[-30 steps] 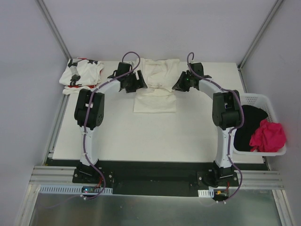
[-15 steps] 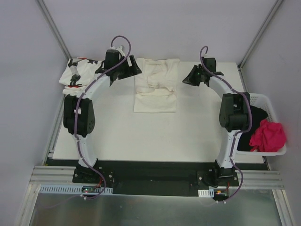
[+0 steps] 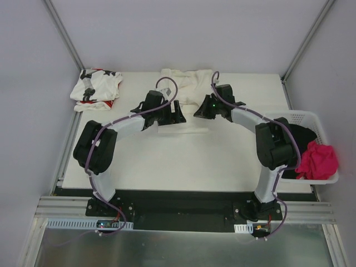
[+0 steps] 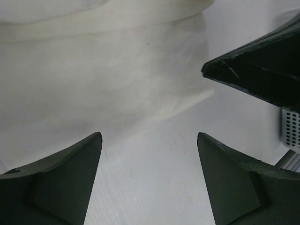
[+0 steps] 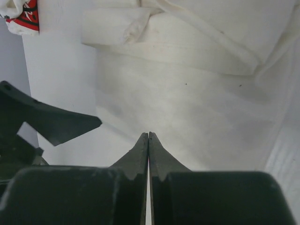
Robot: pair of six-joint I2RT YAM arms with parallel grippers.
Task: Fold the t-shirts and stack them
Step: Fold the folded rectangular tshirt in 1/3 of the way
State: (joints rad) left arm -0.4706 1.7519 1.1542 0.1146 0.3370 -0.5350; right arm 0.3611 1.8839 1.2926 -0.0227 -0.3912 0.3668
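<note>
The plain cream-white t-shirt (image 3: 189, 82) lies at the back middle of the table, its near edge (image 3: 183, 130) showing below the grippers. It fills the top of the left wrist view (image 4: 93, 70) and most of the right wrist view (image 5: 197, 93). The star-print t-shirt (image 3: 95, 85) lies folded at the back left, and a corner shows in the right wrist view (image 5: 22, 14). My left gripper (image 3: 178, 117) (image 4: 150, 136) is open and empty, low over the table at the cream shirt's near edge. My right gripper (image 3: 198, 113) (image 5: 148, 135) is shut with nothing in it, over the cream shirt. The two grippers face each other closely.
A white perforated basket (image 3: 311, 118) hangs off the table's right edge with black cloth (image 3: 295, 144) and pink cloth (image 3: 317, 160) in it. Its wall shows in the left wrist view (image 4: 292, 133). Bare white table (image 3: 183, 161) lies in front of the shirt.
Both grippers have swung from the back corners of the cream shirt inward and nearer, meeting over its near half. The shirts have not visibly moved.
</note>
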